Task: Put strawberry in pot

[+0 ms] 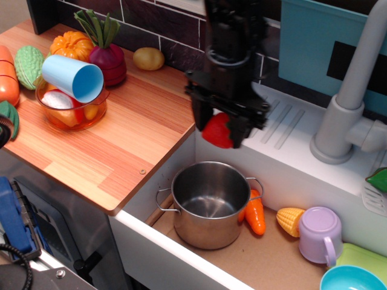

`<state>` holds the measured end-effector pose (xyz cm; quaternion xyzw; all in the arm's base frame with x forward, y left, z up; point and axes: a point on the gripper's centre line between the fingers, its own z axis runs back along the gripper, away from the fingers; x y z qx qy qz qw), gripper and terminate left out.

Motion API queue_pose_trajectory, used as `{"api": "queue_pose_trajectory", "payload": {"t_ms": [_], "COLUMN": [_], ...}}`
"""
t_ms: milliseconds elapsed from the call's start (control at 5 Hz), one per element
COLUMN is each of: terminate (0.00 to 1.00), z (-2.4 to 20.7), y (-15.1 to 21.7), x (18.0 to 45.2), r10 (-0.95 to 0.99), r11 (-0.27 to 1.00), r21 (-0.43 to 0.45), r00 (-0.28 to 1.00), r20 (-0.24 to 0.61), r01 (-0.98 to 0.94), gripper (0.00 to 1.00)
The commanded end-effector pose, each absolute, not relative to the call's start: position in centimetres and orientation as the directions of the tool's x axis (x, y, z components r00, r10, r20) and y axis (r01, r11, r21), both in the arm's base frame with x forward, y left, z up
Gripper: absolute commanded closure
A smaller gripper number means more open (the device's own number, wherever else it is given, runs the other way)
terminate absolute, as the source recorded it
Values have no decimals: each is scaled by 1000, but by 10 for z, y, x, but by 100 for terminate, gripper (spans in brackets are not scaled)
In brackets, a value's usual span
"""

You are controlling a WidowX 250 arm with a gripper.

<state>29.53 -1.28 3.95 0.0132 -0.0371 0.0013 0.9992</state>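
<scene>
My black gripper is shut on the red strawberry and holds it in the air above the sink, over the far rim of the pot. The pot is a shiny steel one with two wire loop handles; it stands upright and empty in the sink's left end. The strawberry's green cap is hidden between the fingers.
An orange carrot, a corn piece and a lilac mug lie right of the pot. The wooden counter holds a glass bowl, blue cup, radish and yellow potato. A grey faucet stands at right.
</scene>
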Motion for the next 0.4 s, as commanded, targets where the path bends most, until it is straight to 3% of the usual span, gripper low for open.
{"api": "queue_pose_trajectory", "payload": {"t_ms": [0,200], "terminate": [0,0], "z": [50,45], "y": [-34,-34], "x": [282,271], "r10": [84,80], "r11": [995,995], "r21": [33,47], "r00": [985,980], "r20": [149,184], "r01": [-90,-90], "gripper": [100,0]}}
